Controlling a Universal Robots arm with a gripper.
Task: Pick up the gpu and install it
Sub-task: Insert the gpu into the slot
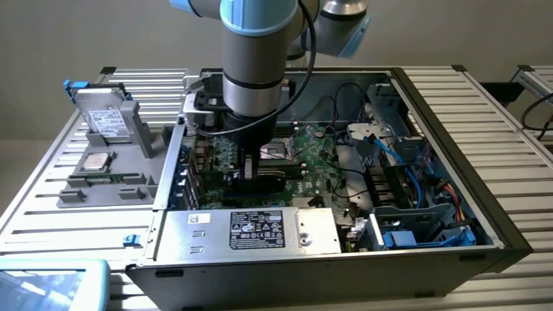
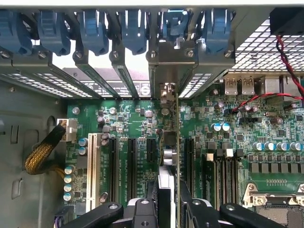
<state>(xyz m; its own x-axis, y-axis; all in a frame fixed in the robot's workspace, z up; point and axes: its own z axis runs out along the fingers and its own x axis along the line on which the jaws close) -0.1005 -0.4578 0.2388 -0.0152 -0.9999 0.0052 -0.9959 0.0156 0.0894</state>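
The arm is seen reaching down into the open computer case (image 1: 449,194), which lies on its side on the slatted bench (image 1: 493,103). The gripper (image 2: 168,199) is positioned over the motherboard (image 2: 266,123), and its jaws are closed on the gpu (image 2: 170,142), which is held upright and edge-on between them. In the wrist view the card's thin edge is seen standing above the row of black expansion slots (image 2: 130,161), with the white slot (image 2: 92,168) well off to one side; whether the card's lower edge is touching a slot cannot be told. The card's metal bracket (image 2: 173,64) is seen at the rear wall of the case, among the blue slot retainer clips (image 2: 135,33), with neighbouring bracket covers close on either side, so little free room is left there. In the exterior view the power supply (image 1: 250,230) lies along the near edge of the case, just beside the arm's lower end, and cable bundles (image 1: 380,139) lie in the right part of the case. A grey tray (image 1: 108,188) holding a hard drive (image 1: 108,120) is seen on the bench at the exterior view's left, apart from the case.
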